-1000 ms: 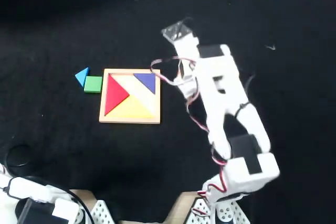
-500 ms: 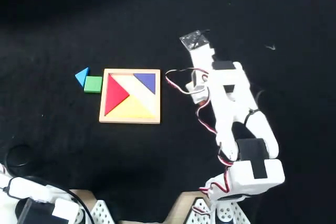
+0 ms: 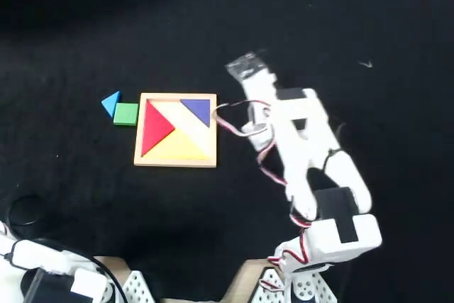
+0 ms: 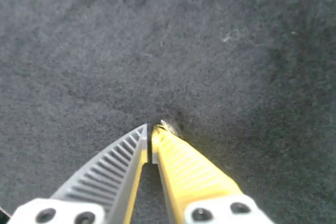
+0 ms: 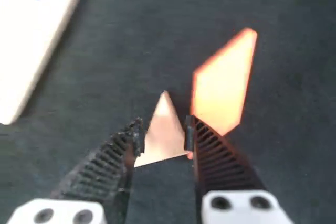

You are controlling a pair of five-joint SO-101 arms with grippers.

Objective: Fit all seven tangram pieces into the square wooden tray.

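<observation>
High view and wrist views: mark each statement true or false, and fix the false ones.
1. The green square lies inside the wooden tray. False: it lies on the black cloth, beside the tray's outer edge.
2. A red triangle sits in the tray. True.
3. The right gripper has its fingers shut on a pale triangle. True.
4. The left gripper has its fingers spread wide. False: they are shut, with nothing between them.
</observation>
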